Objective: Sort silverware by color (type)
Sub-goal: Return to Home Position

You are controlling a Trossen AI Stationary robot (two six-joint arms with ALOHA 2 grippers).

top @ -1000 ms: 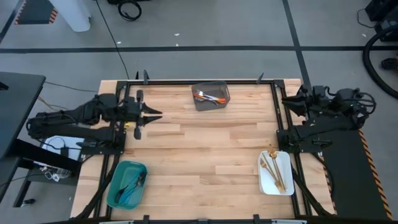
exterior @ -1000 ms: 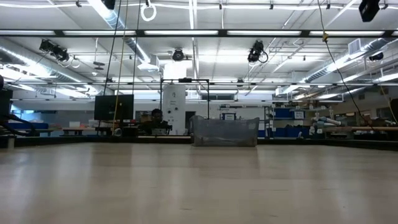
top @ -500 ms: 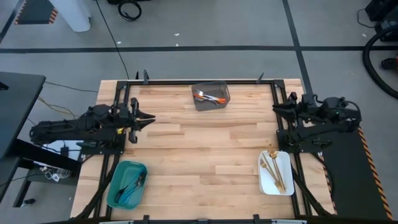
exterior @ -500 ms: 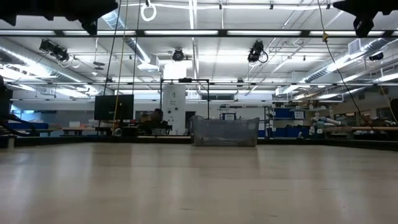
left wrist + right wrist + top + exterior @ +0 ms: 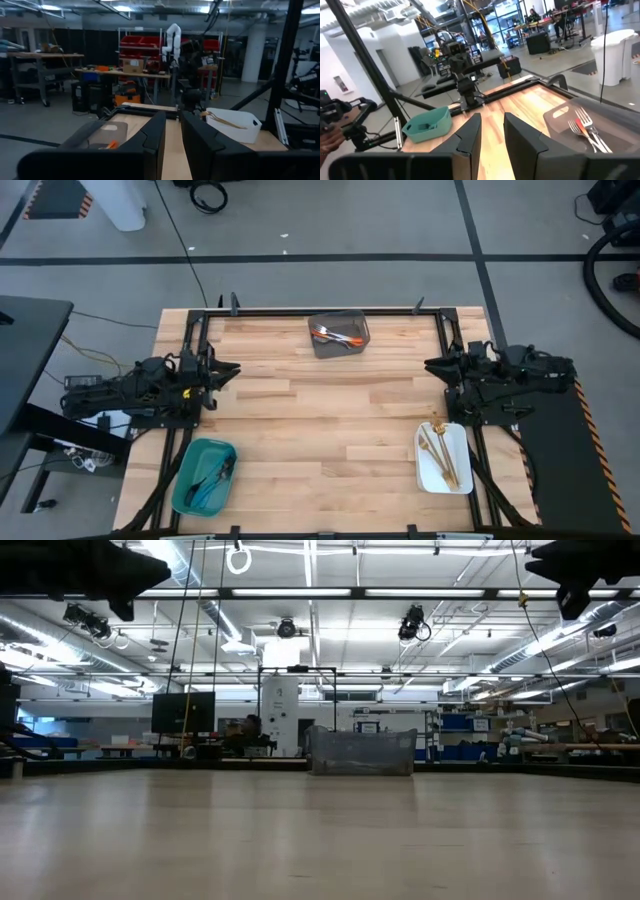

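Observation:
The silverware lies sorted in three bins. Orange-handled pieces (image 5: 336, 334) are in the grey bin (image 5: 360, 340) at the far middle, blue-handled ones (image 5: 210, 477) in the teal bin (image 5: 190, 490) at the near left, and gold ones (image 5: 438, 450) in the white bin (image 5: 455, 475) at the near right. My left gripper (image 5: 228, 370) hangs at the table's left edge, pointing level toward the right. My right gripper (image 5: 432, 364) hangs at the right edge, pointing left. In the wrist views each gripper (image 5: 172, 145) (image 5: 492, 140) shows a narrow gap with nothing in it.
Black frame rails (image 5: 320, 310) run along the table's far and side edges. The wooden top (image 5: 330, 430) between the bins is bare. In the low view both arms show only as dark shapes at the top corners (image 5: 80, 570) (image 5: 590, 570).
Both arms have folded down and sunk toward the table. My left gripper has drawn back toward the left edge and rolled to level. My right gripper has come down and toward the near edge. The silverware and bins have stayed put.

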